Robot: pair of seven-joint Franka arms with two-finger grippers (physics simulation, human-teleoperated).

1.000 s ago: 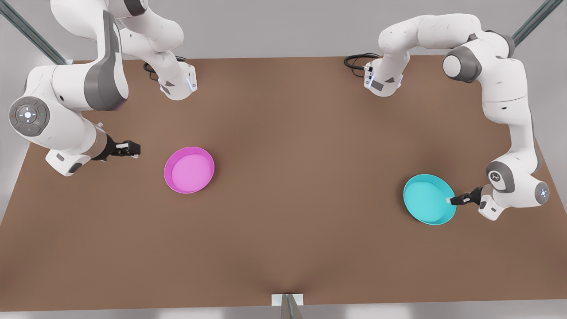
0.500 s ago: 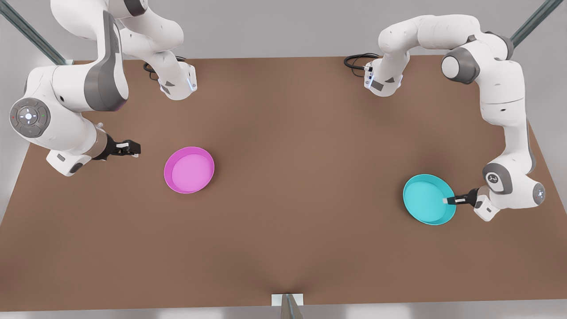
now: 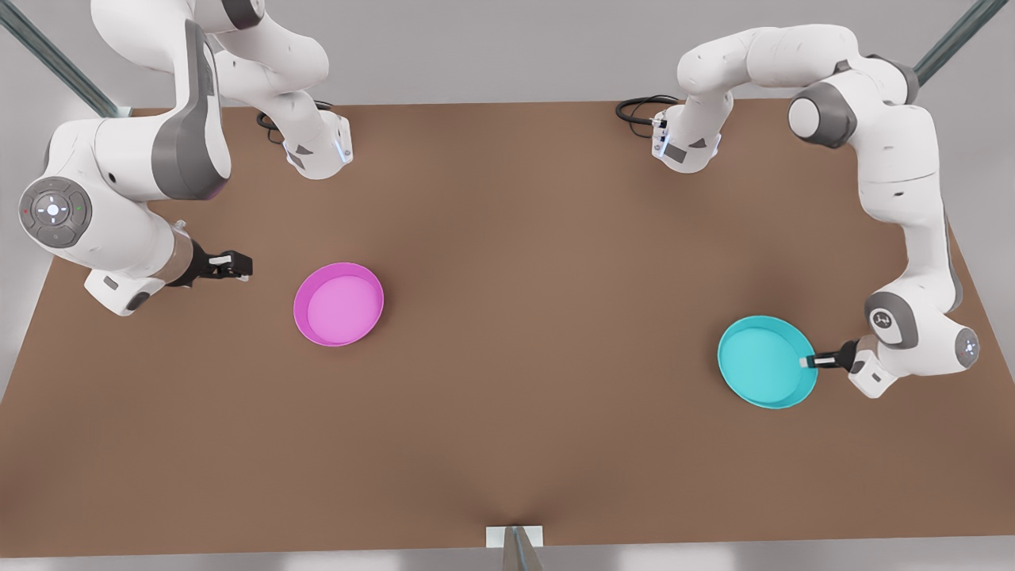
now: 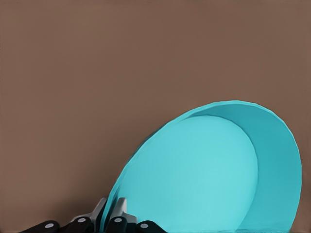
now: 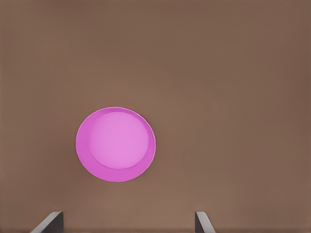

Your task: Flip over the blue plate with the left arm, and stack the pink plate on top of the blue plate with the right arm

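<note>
At the front view's right, left end effector (image 3: 807,362) clamping tilted, hollow-up blue plate (image 3: 763,361); right end effector (image 3: 238,266) spread.

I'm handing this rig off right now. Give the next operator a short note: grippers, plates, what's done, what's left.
Left gripper: shut on the blue plate at its rim, on the front view's right; plate is open side up, not yet flipped.
Right gripper: open, waiting beside the pink plate, not touching it.
Pink plate sits upright on the table, on the front view's left.
Done: blue plate gripped.
Left: flip the blue plate, then stack the pink plate on it.
</note>
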